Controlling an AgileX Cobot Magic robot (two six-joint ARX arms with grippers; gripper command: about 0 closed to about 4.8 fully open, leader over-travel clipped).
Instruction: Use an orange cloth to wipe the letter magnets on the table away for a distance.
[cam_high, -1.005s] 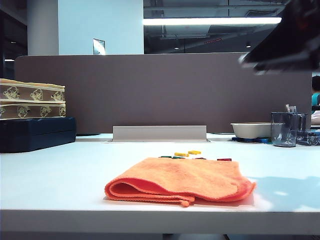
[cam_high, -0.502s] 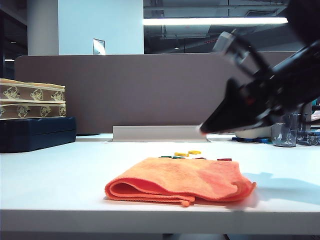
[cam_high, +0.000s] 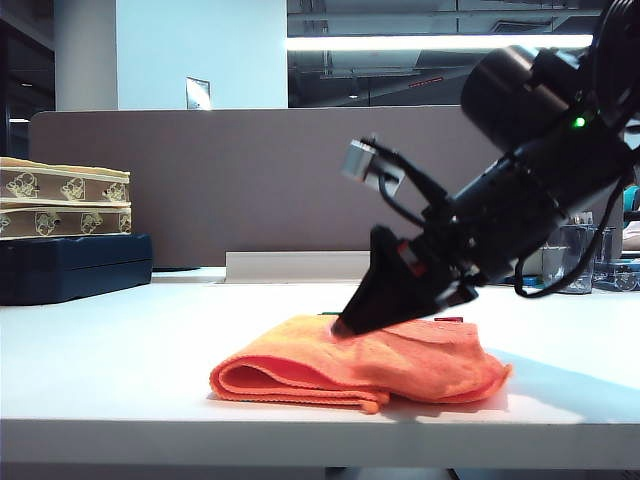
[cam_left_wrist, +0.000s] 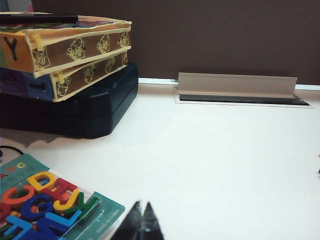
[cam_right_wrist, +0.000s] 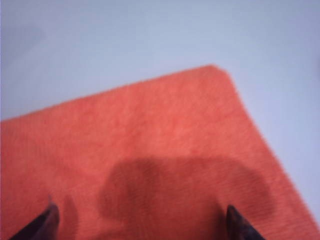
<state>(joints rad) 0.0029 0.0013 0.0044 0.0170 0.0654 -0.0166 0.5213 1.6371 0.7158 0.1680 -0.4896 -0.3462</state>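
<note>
Orange and fuzzy, the folded cloth (cam_high: 360, 362) lay on the white desk (cam_high: 110, 360) near its front edge, at about 6 o'clock in the exterior view. The right end effector (cam_high: 350, 322) slanted down from 2 o'clock on its black arm, with its tips at the cloth's upper surface; whether they pressed into it could not be told. In the right wrist view its two dark fingertips (cam_right_wrist: 42, 222) stood spread wide over the cloth (cam_right_wrist: 150, 165), with nothing between them and a shadow on the fabric. Behind the cloth, only a small red letter magnet (cam_high: 448, 319) and a sliver of green showed; the arm hid the rest. The left end effector (cam_left_wrist: 141, 222) hung over bare desk well to the side, its tips pressed together and empty. Near it lay a packet of coloured letters (cam_left_wrist: 47, 205), and beyond that two patterned boxes (cam_left_wrist: 65, 47) stacked on a dark blue case (cam_left_wrist: 90, 107). A brown-grey partition (cam_high: 200, 180) closed the far side.
</note>
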